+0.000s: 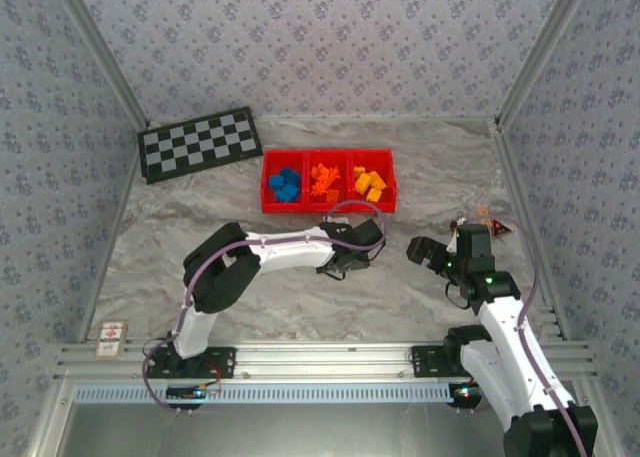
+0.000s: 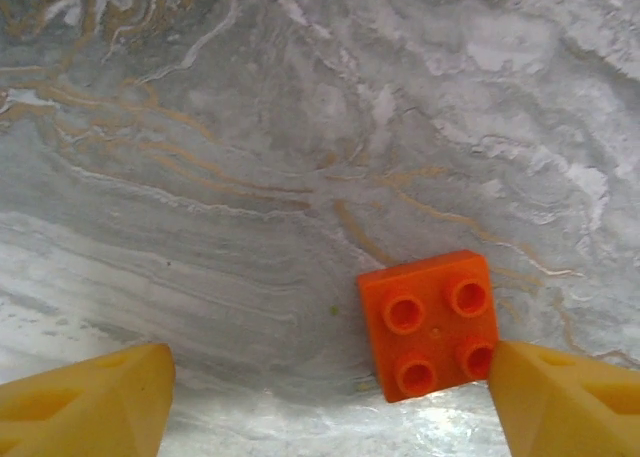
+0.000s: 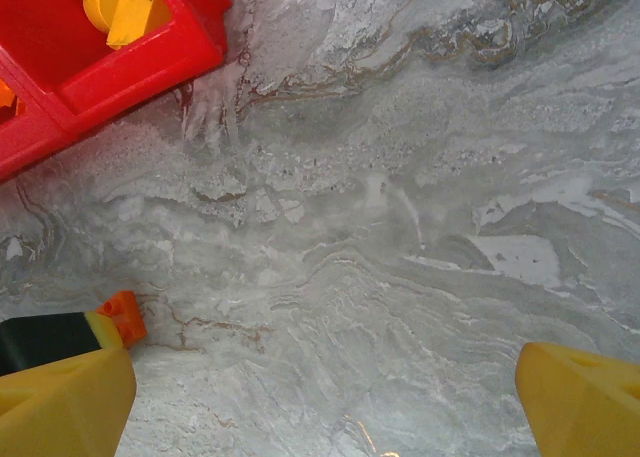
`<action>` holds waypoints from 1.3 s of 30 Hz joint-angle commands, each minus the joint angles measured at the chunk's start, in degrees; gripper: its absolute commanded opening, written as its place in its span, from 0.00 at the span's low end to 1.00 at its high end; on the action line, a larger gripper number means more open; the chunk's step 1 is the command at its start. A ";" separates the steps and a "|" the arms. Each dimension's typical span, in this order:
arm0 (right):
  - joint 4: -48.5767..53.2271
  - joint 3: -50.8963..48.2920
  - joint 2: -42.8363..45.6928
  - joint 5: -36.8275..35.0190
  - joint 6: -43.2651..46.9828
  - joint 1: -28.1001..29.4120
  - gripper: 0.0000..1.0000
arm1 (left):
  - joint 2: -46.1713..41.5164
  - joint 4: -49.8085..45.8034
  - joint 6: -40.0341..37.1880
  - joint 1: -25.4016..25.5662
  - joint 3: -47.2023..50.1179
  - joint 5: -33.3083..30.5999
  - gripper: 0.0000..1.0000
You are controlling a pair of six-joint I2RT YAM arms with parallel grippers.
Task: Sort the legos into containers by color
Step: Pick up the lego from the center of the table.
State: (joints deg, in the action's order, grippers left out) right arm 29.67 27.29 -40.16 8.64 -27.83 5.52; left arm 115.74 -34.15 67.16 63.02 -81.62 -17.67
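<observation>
The legos [image 1: 322, 182] (blue, orange, yellow) mostly lie sorted in the containers [image 1: 330, 208] just beyond both claws. One orange lego [image 2: 428, 322] sits studs-up on the table [image 2: 250, 177] between the left gripper's [image 2: 330, 365] fingers [image 2: 565, 402] — touching the one at the wrist view's right, well apart from the other, jaws spread and nothing clamped. Beside it the right gripper [image 3: 325, 377] hangs wide open, with bare table between its fingers.

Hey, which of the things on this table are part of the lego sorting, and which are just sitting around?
Part of the job:
loose orange brick at the open left gripper
red containers
blue legos, orange legos and yellow legos already in them

Just lying about:
checkered board
small card on the near rail
small orange item far right, too small to identify
</observation>
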 commanded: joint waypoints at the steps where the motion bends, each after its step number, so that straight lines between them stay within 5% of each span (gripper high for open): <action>1: -0.44 -0.65 0.10 1.65 0.96 -0.68 1.00 | 2.13 -1.06 -0.10 0.43 -2.37 -1.07 0.79; 11: -0.33 -0.57 0.35 2.07 1.26 -1.37 1.00 | 5.36 -2.23 -2.33 0.44 -5.99 -1.26 0.70; 30: -0.34 -0.44 0.35 1.57 1.32 -1.80 1.00 | 6.25 -1.19 -2.63 0.35 -4.51 -1.49 0.36; 39: -0.21 -0.22 0.44 1.29 1.29 -1.89 1.00 | 4.90 -0.39 -2.41 -0.26 -2.69 -1.43 0.31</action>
State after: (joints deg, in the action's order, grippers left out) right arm 29.52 27.00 -40.14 9.91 -27.42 4.08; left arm 120.40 -34.94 64.60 63.11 -86.43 -19.40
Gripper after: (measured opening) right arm 0.996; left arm 0.341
